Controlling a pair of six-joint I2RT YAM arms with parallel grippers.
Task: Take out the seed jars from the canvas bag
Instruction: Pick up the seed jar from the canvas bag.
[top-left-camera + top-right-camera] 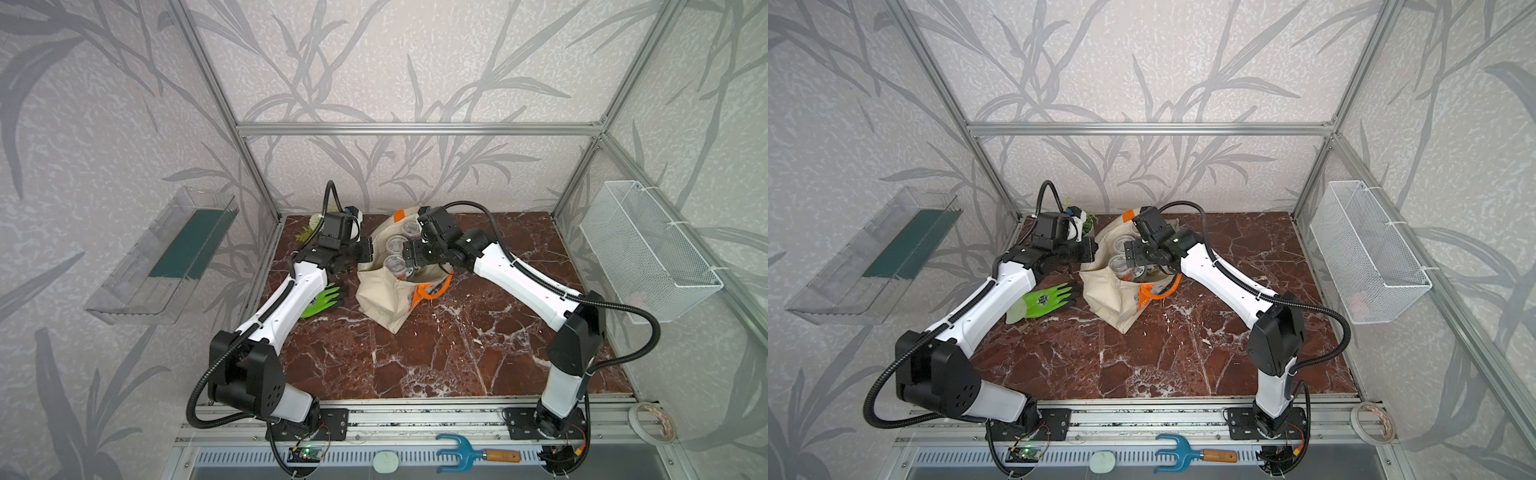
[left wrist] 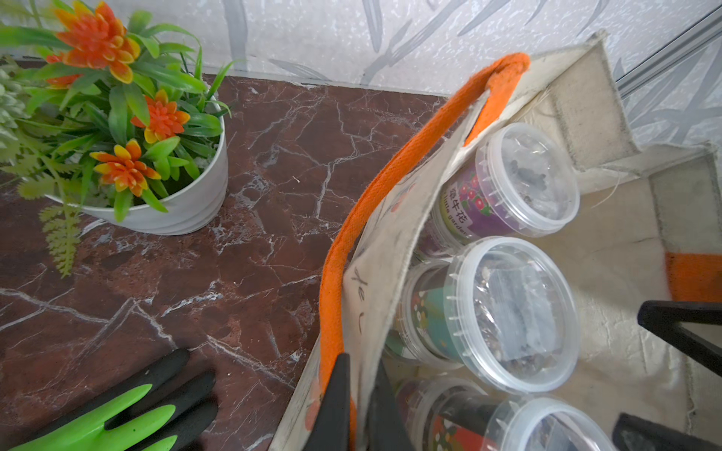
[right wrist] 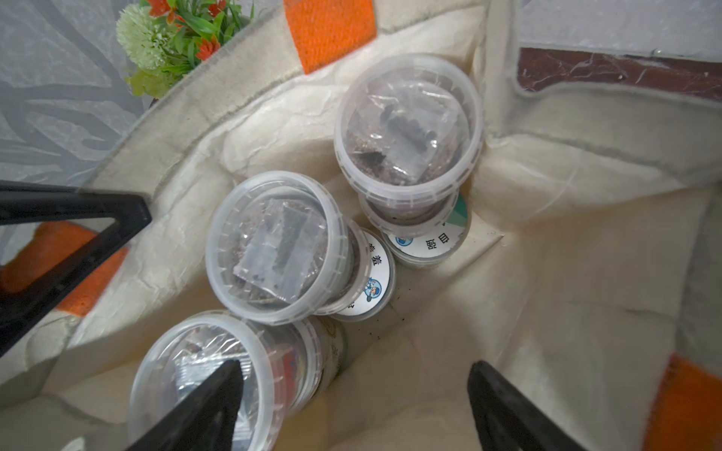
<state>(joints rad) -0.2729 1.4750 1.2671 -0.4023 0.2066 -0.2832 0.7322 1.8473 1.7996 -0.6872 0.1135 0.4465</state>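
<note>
Ana: Black tips of the right claw (image 3: pixel 354 365) up close, spread wide, holding nothing. Hanging inside the canvas bag (image 3: pixel 195 156), right over the seed jars (image 3: pixel 277 246).

Ben: And the left claw (image 2: pixel 359 375)?

Ana: Pinched shut on the bag's cloth edge, just beside the orange strap (image 2: pixel 344 234) (most likely to hold the mouth open).

Ben: Which step, then?

Ana: Looks like reaching for a first jar. No jars out on the table (image 1: pixel 415 353), as far as can be seen in both top views.

Ben: And next?

Ana: Probably a small shift sideways first, with one tip right above the lid of the nearest jar (image 3: pixel 203 382). Then down, one tip on each side, squeeze, lift straight up.

Ben: Hard?

Ana: Maybe a bit tight. Packed close, two of them touching by the look of it. Could bump a neighbour or catch the cloth.

Ben: Looks of the jars?

Ana: Small, round, clear plastic, upright. Clear lids on the top three, dark seeds and little see-through packets inside, bright labels round the sides. Seem to sit on white-lidded jars (image 3: pixel 375 273) lower down in the bag.

Ben: And the bag?

Ana: Beige cloth, slumped but open at the top, near the back of the table between both claws. Close to a white flower pot (image 2: pixel 183 203) and a green glove (image 2: pixel 97 421).
</note>
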